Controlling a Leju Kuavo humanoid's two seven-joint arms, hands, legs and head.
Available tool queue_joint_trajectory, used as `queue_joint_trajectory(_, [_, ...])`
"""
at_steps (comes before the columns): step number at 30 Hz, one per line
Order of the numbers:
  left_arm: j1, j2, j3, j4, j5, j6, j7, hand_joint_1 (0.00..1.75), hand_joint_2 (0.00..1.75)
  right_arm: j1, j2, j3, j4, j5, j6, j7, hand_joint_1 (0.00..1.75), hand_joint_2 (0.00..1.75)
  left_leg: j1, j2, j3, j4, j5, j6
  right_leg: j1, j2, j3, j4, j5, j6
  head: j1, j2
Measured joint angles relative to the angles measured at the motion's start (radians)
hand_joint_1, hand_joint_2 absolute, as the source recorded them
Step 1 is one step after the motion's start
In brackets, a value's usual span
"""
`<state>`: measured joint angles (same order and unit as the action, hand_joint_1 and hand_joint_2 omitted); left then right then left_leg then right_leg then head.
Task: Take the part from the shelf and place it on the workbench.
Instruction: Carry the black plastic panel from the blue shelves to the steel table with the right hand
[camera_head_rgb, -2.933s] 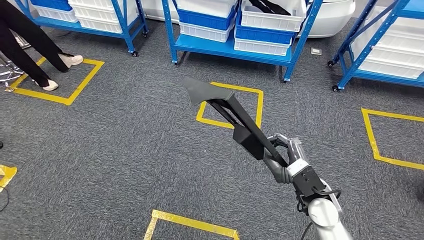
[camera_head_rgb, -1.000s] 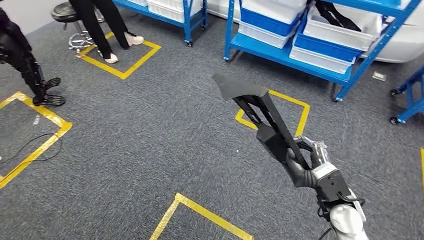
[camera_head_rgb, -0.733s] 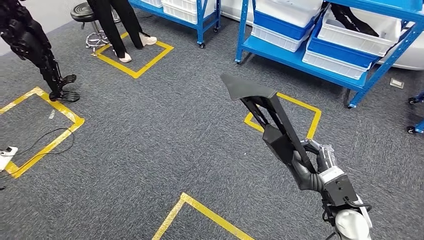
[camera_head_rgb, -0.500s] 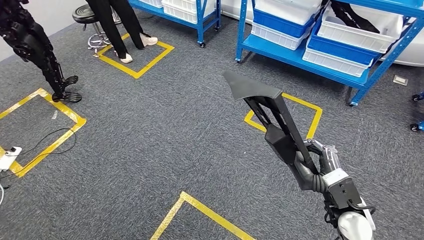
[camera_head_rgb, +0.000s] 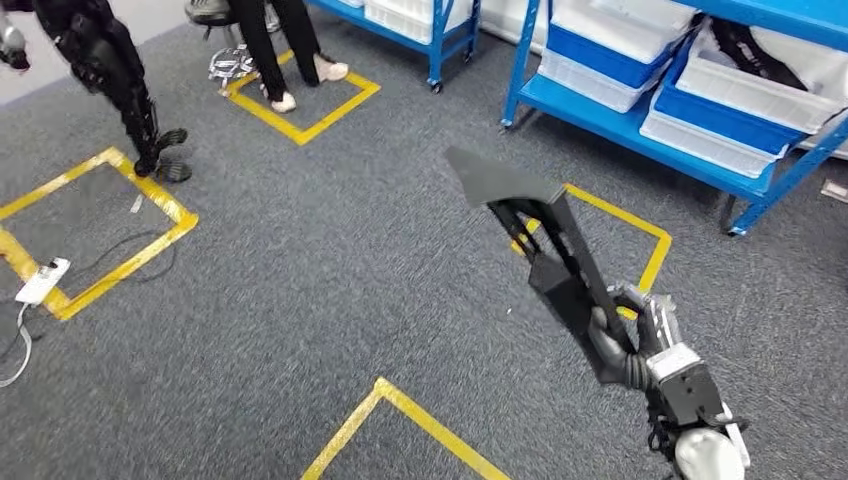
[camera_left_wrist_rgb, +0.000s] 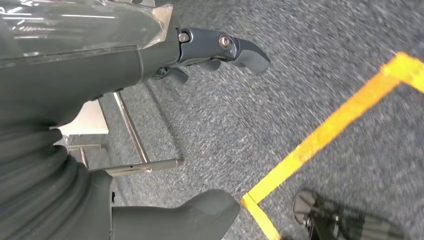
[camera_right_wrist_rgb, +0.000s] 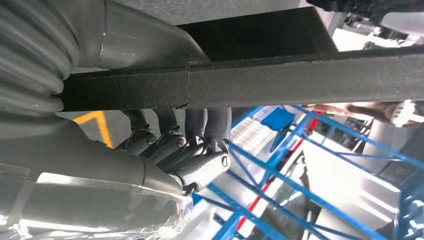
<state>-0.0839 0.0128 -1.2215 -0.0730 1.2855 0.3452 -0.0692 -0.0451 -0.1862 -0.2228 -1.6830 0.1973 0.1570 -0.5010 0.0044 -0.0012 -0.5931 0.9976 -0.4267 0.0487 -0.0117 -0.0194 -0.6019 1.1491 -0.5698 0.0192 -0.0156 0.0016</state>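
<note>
A long black part (camera_head_rgb: 548, 250) with a flat wedge-shaped head juts up and away over the grey carpet. My right hand (camera_head_rgb: 628, 340) grips it at its lower end. In the right wrist view the part (camera_right_wrist_rgb: 280, 80) crosses as a dark bar, with the fingers (camera_right_wrist_rgb: 195, 145) wrapped beneath it and the thumb above. My left hand (camera_left_wrist_rgb: 200, 50) hangs over the carpet with its fingers apart and nothing in them.
Blue shelves (camera_head_rgb: 640, 110) with white and blue bins stand at the back right. Yellow tape squares (camera_head_rgb: 100, 230) mark the carpet. A person's legs (camera_head_rgb: 270, 40) stand by a stool at the back. Another dark robot's legs (camera_head_rgb: 120, 80) stand at the left. A power strip (camera_head_rgb: 42, 280) lies at far left.
The whole scene has slid to the right and the shelves have drawn off, so the camera has turned left. My right hand still holds the part the same way.
</note>
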Motion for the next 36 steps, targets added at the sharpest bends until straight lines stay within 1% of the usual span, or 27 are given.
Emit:
queue_joint_trajectory(2, [0.000,-0.004,0.000,0.000,0.010,0.007,0.004,0.00,1.75,-0.022,0.001,0.005,0.024,0.005,0.001,-0.001,1.75,1.75,0.000,-0.013,-0.004,0.000,0.002,0.003,-0.001,0.010,-0.062,0.130,-0.046,0.002,0.000,0.000])
queue_joint_trajectory(3, [0.000,-0.006,0.000,0.000,0.012,0.009,0.006,0.00,1.75,-0.031,0.002,0.008,0.035,0.007,0.001,-0.001,1.75,1.75,-0.001,-0.021,-0.005,0.001,0.003,0.003,-0.002,0.011,-0.071,0.150,-0.046,0.009,0.001,0.000])
queue_joint_trajectory(4, [0.001,-0.009,0.000,0.000,0.014,0.010,0.006,0.00,1.75,-0.039,0.002,0.012,0.045,0.008,0.001,-0.001,1.75,1.75,0.000,-0.030,-0.005,0.002,0.004,0.002,-0.003,0.012,-0.058,0.126,-0.030,0.017,0.001,0.000])
queue_joint_trajectory(6, [0.001,-0.014,0.000,0.000,0.016,0.011,0.008,0.00,1.75,-0.055,0.002,0.019,0.059,0.010,0.000,-0.003,1.75,1.75,0.001,-0.047,-0.005,0.006,0.004,-0.002,-0.009,0.024,0.011,-0.016,0.029,0.033,0.001,0.000])
queue_joint_trajectory(7, [0.001,-0.016,0.000,0.000,0.015,0.010,0.009,0.00,1.75,-0.062,0.002,0.022,0.064,0.011,-0.001,-0.005,1.75,1.75,-0.001,-0.054,-0.007,0.009,0.004,-0.006,-0.011,0.031,0.040,-0.082,0.053,0.034,0.001,0.000])
queue_joint_trajectory(8, [0.001,-0.016,-0.001,0.000,0.014,0.010,0.010,0.00,1.75,-0.066,0.002,0.024,0.069,0.011,-0.002,-0.006,1.75,1.75,-0.002,-0.060,-0.010,0.012,0.004,-0.011,-0.011,0.037,0.059,-0.125,0.067,0.031,0.001,0.000])
queue_joint_trajectory(9, [0.002,-0.017,-0.001,0.000,0.014,0.010,0.011,0.00,1.75,-0.068,0.002,0.025,0.073,0.011,-0.003,-0.007,1.75,1.75,-0.003,-0.064,-0.013,0.013,0.005,-0.017,-0.008,0.040,0.065,-0.140,0.072,0.024,0.000,0.000])
queue_joint_trajectory(10, [0.004,-0.017,-0.002,0.000,0.012,0.009,0.013,0.00,1.75,-0.068,0.002,0.026,0.076,0.011,-0.004,-0.008,1.75,1.75,-0.003,-0.068,-0.016,0.013,0.007,-0.024,-0.004,0.036,0.064,-0.140,0.075,0.015,0.000,0.000])
queue_joint_trajectory(11, [0.006,-0.016,-0.003,0.001,0.012,0.008,0.014,0.00,1.75,-0.067,0.002,0.026,0.077,0.011,-0.005,-0.009,1.75,1.75,-0.002,-0.069,-0.019,0.014,0.008,-0.029,-0.007,0.031,0.064,-0.140,0.078,0.008,0.000,0.000])
queue_joint_trajectory(13, [0.009,-0.015,-0.009,0.001,0.011,0.004,0.017,0.00,1.75,-0.062,0.002,0.026,0.077,0.011,-0.006,-0.010,1.75,1.75,-0.001,-0.052,-0.032,0.040,-0.011,-0.039,-0.012,0.023,0.065,-0.143,0.083,-0.007,-0.003,0.000])
queue_joint_trajectory(14, [0.009,-0.015,-0.012,0.001,0.010,0.002,0.019,0.00,1.75,-0.057,0.002,0.025,0.075,0.011,-0.006,-0.011,1.75,1.75,0.000,-0.037,-0.050,0.081,-0.037,-0.043,-0.015,0.018,0.066,-0.144,0.084,-0.014,-0.005,0.000])
queue_joint_trajectory(16, [0.009,-0.015,-0.019,0.001,0.010,-0.001,0.023,0.00,1.75,-0.042,0.002,0.023,0.071,0.010,-0.006,-0.011,1.75,1.75,0.002,-0.014,-0.111,0.213,-0.104,-0.051,-0.009,0.006,0.066,-0.144,0.083,-0.022,-0.009,0.000])
queue_joint_trajectory(17, [0.010,-0.015,-0.022,0.001,0.010,-0.002,0.024,0.00,1.75,-0.034,0.002,0.021,0.069,0.010,-0.007,-0.011,1.75,1.75,0.004,-0.011,-0.140,0.275,-0.127,-0.053,-0.007,-0.001,0.066,-0.144,0.082,-0.023,-0.009,0.000])
queue_joint_trajectory(18, [0.010,-0.015,-0.025,0.001,0.010,-0.004,0.025,0.00,1.75,-0.027,0.002,0.020,0.068,0.010,-0.007,-0.011,1.75,1.75,0.005,-0.010,-0.156,0.308,-0.132,-0.054,-0.004,-0.007,0.066,-0.144,0.081,-0.024,-0.009,0.000])
queue_joint_trajectory(19, [0.011,-0.014,-0.028,0.001,0.009,-0.006,0.026,0.00,1.75,-0.022,0.002,0.019,0.066,0.010,-0.007,-0.011,1.75,1.75,0.005,-0.008,-0.152,0.301,-0.118,-0.053,-0.003,-0.012,0.067,-0.144,0.080,-0.025,-0.009,0.000])
queue_joint_trajectory(20, [0.011,-0.014,-0.031,0.001,0.009,-0.007,0.026,0.00,1.75,-0.018,0.002,0.018,0.064,0.010,-0.008,-0.011,1.75,1.75,0.006,-0.004,-0.127,0.253,-0.088,-0.051,-0.002,-0.017,0.069,-0.144,0.079,-0.025,-0.009,0.000])
queue_joint_trajectory(22, [0.010,-0.012,-0.038,0.001,0.005,-0.009,0.027,0.00,1.75,-0.010,0.003,0.012,0.053,0.009,-0.008,-0.012,1.75,1.75,0.002,0.015,-0.050,0.110,-0.029,-0.042,0.003,-0.024,0.072,-0.143,0.076,-0.024,-0.009,0.000])
queue_joint_trajectory(24, [0.008,-0.010,-0.044,0.001,0.002,-0.011,0.027,0.00,1.75,0.000,0.003,0.002,0.041,0.007,-0.009,-0.015,1.75,1.75,-0.005,0.028,-0.010,0.032,-0.012,-0.032,0.009,-0.033,0.073,-0.143,0.072,-0.020,-0.008,0.000])
queue_joint_trajectory(26, [0.007,-0.007,-0.049,0.001,-0.001,-0.014,0.027,0.00,1.75,0.015,0.004,-0.007,0.027,0.005,-0.011,-0.017,1.75,1.75,-0.010,0.019,-0.010,0.023,-0.014,-0.022,0.013,-0.043,0.074,-0.146,0.071,-0.013,-0.007,0.000])
queue_joint_trajectory(28, [0.007,-0.005,-0.056,0.001,-0.005,-0.018,0.027,0.00,1.75,0.032,0.005,-0.016,0.009,0.003,-0.011,-0.020,1.75,1.75,-0.007,0.009,-0.003,0.010,-0.006,-0.009,0.012,-0.035,0.067,-0.131,0.058,-0.006,-0.007,0.000])
queue_joint_trajectory(29, [0.006,-0.004,-0.060,0.001,-0.007,-0.020,0.027,0.00,1.75,0.040,0.006,-0.022,0.001,0.001,-0.011,-0.022,1.75,1.75,-0.005,0.004,0.001,0.002,-0.002,-0.002,0.011,-0.022,0.053,-0.098,0.040,-0.006,-0.006,0.000])
queue_joint_trajectory(31, [0.004,-0.001,-0.065,0.002,-0.009,-0.022,0.027,0.00,1.75,0.054,0.006,-0.038,-0.010,-0.003,-0.010,-0.024,1.75,1.75,-0.004,-0.006,0.003,-0.003,0.002,0.005,0.006,0.006,-0.007,0.024,-0.015,-0.009,-0.003,0.000])
queue_joint_trajectory(32, [0.004,0.000,-0.067,0.002,-0.008,-0.023,0.029,0.00,1.75,0.061,0.006,-0.044,-0.013,-0.005,-0.008,-0.024,1.75,1.75,-0.004,-0.012,0.002,-0.002,0.002,0.005,0.003,0.012,-0.040,0.090,-0.038,-0.008,-0.002,0.000])
queue_joint_trajectory(33, [0.004,0.000,-0.068,0.002,-0.008,-0.025,0.031,0.00,1.75,0.067,0.006,-0.049,-0.015,-0.007,-0.004,-0.024,1.75,1.75,-0.003,-0.019,0.002,-0.002,0.002,0.005,0.000,0.014,-0.062,0.130,-0.048,-0.003,-0.001,0.000])
queue_joint_trajectory(34, [0.004,0.000,-0.070,0.002,-0.005,-0.025,0.033,0.00,1.75,0.070,0.006,-0.053,-0.015,-0.008,0.001,-0.024,1.75,1.75,-0.003,-0.025,0.002,-0.001,0.002,0.005,-0.003,0.015,-0.066,0.132,-0.040,0.006,-0.001,0.000])
queue_joint_trajectory(35, [0.004,0.000,-0.071,0.001,-0.002,-0.026,0.036,0.00,1.75,0.070,0.006,-0.055,-0.016,-0.008,0.007,-0.024,1.75,1.75,-0.002,-0.032,0.002,0.001,0.001,0.004,-0.008,0.015,-0.050,0.095,-0.017,0.018,-0.001,0.000])
queue_joint_trajectory(36, [0.003,-0.001,-0.072,0.001,0.002,-0.025,0.039,0.00,1.75,0.065,0.005,-0.056,-0.015,-0.008,0.012,-0.024,1.75,1.75,0.000,-0.038,0.002,0.005,0.000,0.002,-0.014,0.018,-0.016,0.024,0.016,0.031,-0.001,0.000])
